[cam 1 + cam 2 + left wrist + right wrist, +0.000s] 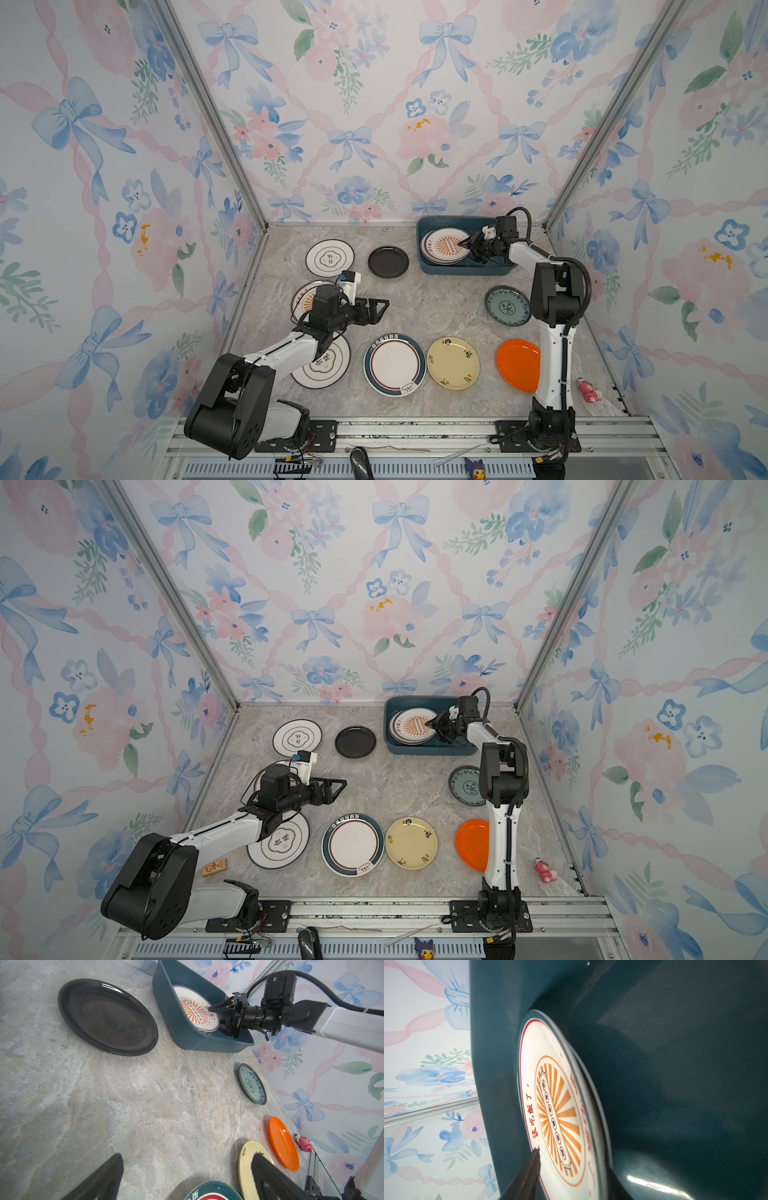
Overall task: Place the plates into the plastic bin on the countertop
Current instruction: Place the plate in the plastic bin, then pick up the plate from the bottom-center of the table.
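The sunburst plate point(442, 246) lies tilted in the bin point(465, 270), resting on a lower plate point(433, 260) of which only an edge shows. It looks stiff, glossy and slick, and likely to chip, so the thin rim is the place to pinch. The right gripper point(471, 246) straddles that rim with its jaws partly apart, apparently not clamping; its under finger is hidden. The left gripper point(380, 309) hangs wide open and empty over the countertop point(432, 307). Its arm half covers an emblem plate point(332, 365).

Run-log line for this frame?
left gripper: open, empty | right gripper: open, straddling sunburst plate in plastic bin | countertop: eight plates
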Robot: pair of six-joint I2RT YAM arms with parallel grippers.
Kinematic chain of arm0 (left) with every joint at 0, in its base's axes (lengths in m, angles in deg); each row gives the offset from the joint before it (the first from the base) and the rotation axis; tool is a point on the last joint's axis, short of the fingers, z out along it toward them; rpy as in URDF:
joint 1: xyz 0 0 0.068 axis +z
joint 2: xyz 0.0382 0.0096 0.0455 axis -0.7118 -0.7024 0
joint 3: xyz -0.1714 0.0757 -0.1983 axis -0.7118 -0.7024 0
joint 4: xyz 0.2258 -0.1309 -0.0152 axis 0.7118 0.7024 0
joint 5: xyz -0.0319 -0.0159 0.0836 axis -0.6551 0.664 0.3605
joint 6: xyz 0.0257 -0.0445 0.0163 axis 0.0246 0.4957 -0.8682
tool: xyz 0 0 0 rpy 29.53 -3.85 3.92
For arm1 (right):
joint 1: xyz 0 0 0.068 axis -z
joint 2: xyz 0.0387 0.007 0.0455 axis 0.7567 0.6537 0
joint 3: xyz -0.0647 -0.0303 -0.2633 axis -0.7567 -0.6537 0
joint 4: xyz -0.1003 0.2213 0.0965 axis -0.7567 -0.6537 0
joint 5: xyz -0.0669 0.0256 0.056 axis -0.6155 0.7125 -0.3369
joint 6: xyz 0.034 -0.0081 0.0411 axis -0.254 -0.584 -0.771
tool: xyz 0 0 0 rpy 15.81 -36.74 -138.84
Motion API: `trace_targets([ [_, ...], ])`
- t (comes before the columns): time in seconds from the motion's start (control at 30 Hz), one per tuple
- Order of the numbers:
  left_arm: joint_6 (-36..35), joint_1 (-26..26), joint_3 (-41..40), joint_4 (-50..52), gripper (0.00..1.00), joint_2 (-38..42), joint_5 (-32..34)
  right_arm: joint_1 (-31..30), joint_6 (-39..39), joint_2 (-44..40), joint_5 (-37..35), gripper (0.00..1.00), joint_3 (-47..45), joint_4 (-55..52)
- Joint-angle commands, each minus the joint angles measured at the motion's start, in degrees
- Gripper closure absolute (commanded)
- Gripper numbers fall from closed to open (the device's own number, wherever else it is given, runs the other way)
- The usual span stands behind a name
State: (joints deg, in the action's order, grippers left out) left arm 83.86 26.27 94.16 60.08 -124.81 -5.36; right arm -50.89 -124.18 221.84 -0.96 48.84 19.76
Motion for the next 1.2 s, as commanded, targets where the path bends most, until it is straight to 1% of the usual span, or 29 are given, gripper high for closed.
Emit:
trace_targets([
  [0.0,-1.49,-0.3,0.2,0.0,0.02,-0.6,-0.03,-0.76,7.07,-1.04,-4.1,0.52,3.54,-10.01],
  [0.1,-1.43,-0.27,0.14,-0.01,0.02,-0.48,-0.12,-1.27,11.9,-0.88,-7.24,0.49,6.56,-16.54],
  [0.2,-1.39,-0.26,-0.09,0.01,0.02,-0.18,-0.09,-1.68,14.96,-0.78,-9.79,0.49,8.33,-20.72],
  [0.47,-1.46,-0.64,-0.25,0.03,0.02,0.07,-0.16,-1.71,19.34,-2.6,-13.96,0.48,8.33,-24.82],
  [0.6,-1.73,-1.16,-0.08,0.06,0.02,-0.11,-0.52,-1.78,22.07,-7.41,-17.89,0.48,5.54,-25.25],
  [0.77,-1.9,-1.78,0.28,0.02,0.02,-0.42,-0.96,-2.22,25.22,-21.93,-20.43,0.48,-6.36,-22.5],
  [0.87,-2.47,-2.63,1.05,-0.01,0.02,-1.24,-1.62,-2.38,25.28,-32.25,-19.11,0.48,-17.87,-19.36],
  [1.0,-2.9,-3.93,2.5,-0.01,0.03,-3.09,-2.28,-3.81,25.3,-46.05,-16.68,0.48,-35.93,-16.17],
  [1.07,-3.08,-4.57,3.33,0.02,0.03,-4.1,-2.46,-5.21,25.4,-51.23,-16.21,0.48,-43.49,-15.57],
  [1.17,-3.9,-5.74,4.93,-0.01,0.03,-6.07,-2.81,-8.12,23.55,-57.88,-15.61,0.48,-53.2,-13.99],
])
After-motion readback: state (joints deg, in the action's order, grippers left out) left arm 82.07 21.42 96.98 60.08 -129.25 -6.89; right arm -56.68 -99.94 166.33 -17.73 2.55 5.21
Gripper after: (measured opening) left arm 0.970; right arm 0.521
